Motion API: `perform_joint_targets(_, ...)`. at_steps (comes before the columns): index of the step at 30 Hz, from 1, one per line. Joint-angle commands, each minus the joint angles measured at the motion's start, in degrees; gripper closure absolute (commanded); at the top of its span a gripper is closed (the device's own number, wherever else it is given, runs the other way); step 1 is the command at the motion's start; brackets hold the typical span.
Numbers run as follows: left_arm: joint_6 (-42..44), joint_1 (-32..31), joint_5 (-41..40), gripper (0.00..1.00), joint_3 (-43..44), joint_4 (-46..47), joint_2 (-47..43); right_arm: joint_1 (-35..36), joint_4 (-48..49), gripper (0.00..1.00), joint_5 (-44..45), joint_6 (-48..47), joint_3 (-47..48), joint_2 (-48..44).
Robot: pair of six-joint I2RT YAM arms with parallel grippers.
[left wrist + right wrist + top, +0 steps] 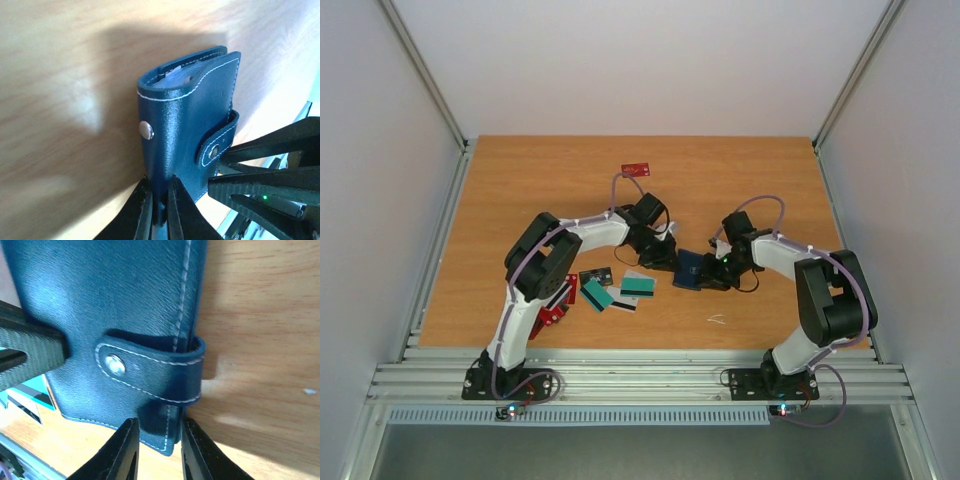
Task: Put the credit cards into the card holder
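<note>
The card holder point(190, 110) is a dark navy wallet, folded shut with its snap strap fastened, resting on the table between both arms point(693, 268). My left gripper point(159, 200) is shut on its lower edge near the spine. My right gripper point(159, 442) is partly open round the corner just below the strap point(150, 370), its right finger against the holder's edge. Credit cards lie loose on the table to the left: two teal ones point(638, 285) point(598, 296), a dark one point(596, 274), a white one point(623, 305), red ones point(552, 311) under the left arm, and one red card point(637, 169) farther back.
The wooden table point(520, 200) is walled in by white panels, with a metal rail point(640, 375) along the near edge. A small white scrap point(717, 319) lies near the front, right of centre.
</note>
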Motion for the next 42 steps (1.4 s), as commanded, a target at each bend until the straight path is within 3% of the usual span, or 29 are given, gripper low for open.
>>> perform_joint_targets(1,0.63,-1.55,0.25,1.0,-2.45,2.63,-2.93,0.26,-0.62,0.69,0.81,-0.19,-0.33,-5.02)
perform_joint_targets(9,2.26,-1.53,-0.82,1.0,-1.95,-1.23,-10.61,-1.26,-7.56,0.3,1.5,-1.22,1.75,-16.98)
perform_joint_targets(16,4.11,-0.49,1.95,1.0,-0.26,-7.58,-19.73,-7.97,-13.57,0.21,-7.89,-0.93,5.74,-24.26)
perform_joint_targets(23,6.11,1.19,7.19,1.0,3.42,-15.63,-27.68,-8.0,-9.81,0.23,-21.41,5.84,10.07,-31.15)
perform_joint_targets(27,7.44,1.27,8.24,1.0,6.2,-20.8,-30.8,-8.0,-9.45,0.29,-26.32,9.5,13.37,-31.34)
perform_joint_targets(34,4.97,1.23,14.3,1.0,4.67,-18.74,-35.59,-8.0,-0.85,0.43,-36.62,17.03,14.24,-33.75)
perform_joint_targets(39,1.93,1.2,18.0,1.0,2.43,-14.29,-37.99,-8.0,4.44,0.49,-39.91,20.49,13.84,-34.61)
perform_joint_targets(42,1.15,1.2,18.86,1.0,2.13,-13.51,-38.28,-8.0,6.02,0.59,-41.27,21.62,13.79,-34.72)
